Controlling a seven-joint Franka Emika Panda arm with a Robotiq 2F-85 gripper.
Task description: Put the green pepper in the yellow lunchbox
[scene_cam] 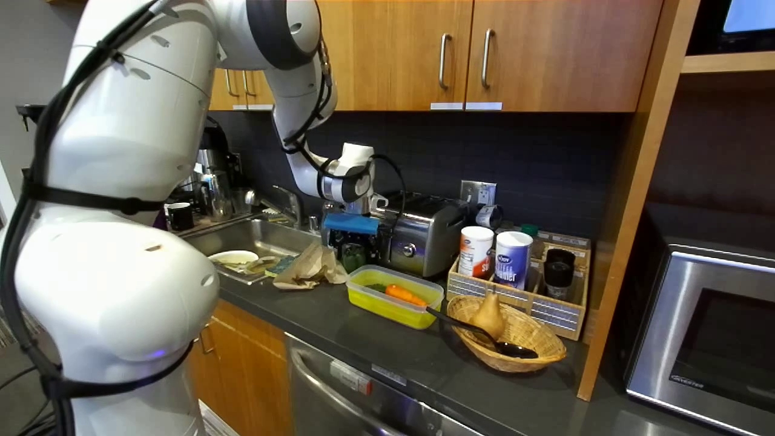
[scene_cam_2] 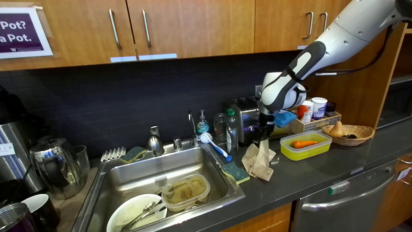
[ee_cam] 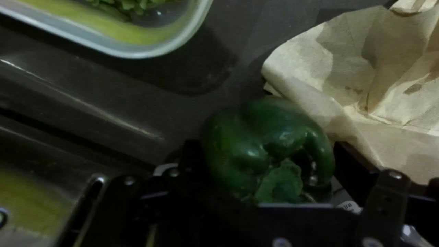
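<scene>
Around the shallow rectangular yellow-green plastic lunchbox point(scene_cam: 384, 306), which holds a long orange carrot point(scene_cam: 404, 295) and small green leaves point(scene_cam: 376, 287), an exterior view gives me plenty to mind: the boxy brushed-steel toaster point(scene_cam: 418, 239) at one o'clock, a low wooden caddy point(scene_cam: 548, 312) with tall cardboard canisters point(scene_cam: 513, 260) at three, an oval wicker basket point(scene_cam: 505, 363) at four, and crumpled brown paper point(scene_cam: 309, 266) toward nine. A long black spoon point(scene_cam: 514, 350) lies across the basket, its handle end at the lunchbox's corner; contact I can't judge. Beyond the paper, at its eight o'clock in an exterior view, is a flat green-and-yellow sponge point(scene_cam_2: 236, 172). On my wrist view, the glossy lobed green bell pepper point(ee_cam: 264, 137) is outside the lunchbox, whose rim sits at ten o'clock of it, apart; the paper crowds it at two, the toaster at half past eight. My black two-fingered gripper point(ee_cam: 269, 151) straddles it, fingers point(ee_cam: 355, 164) spread about the pepper's breadth, one close against it at nine, one at three. The three o'clock finger shows in front of the paper's edge. They merely flank it, not pinch it; I can't tell whether it rests on the flat dark-grey counter point(ee_cam: 240, 37).
</scene>
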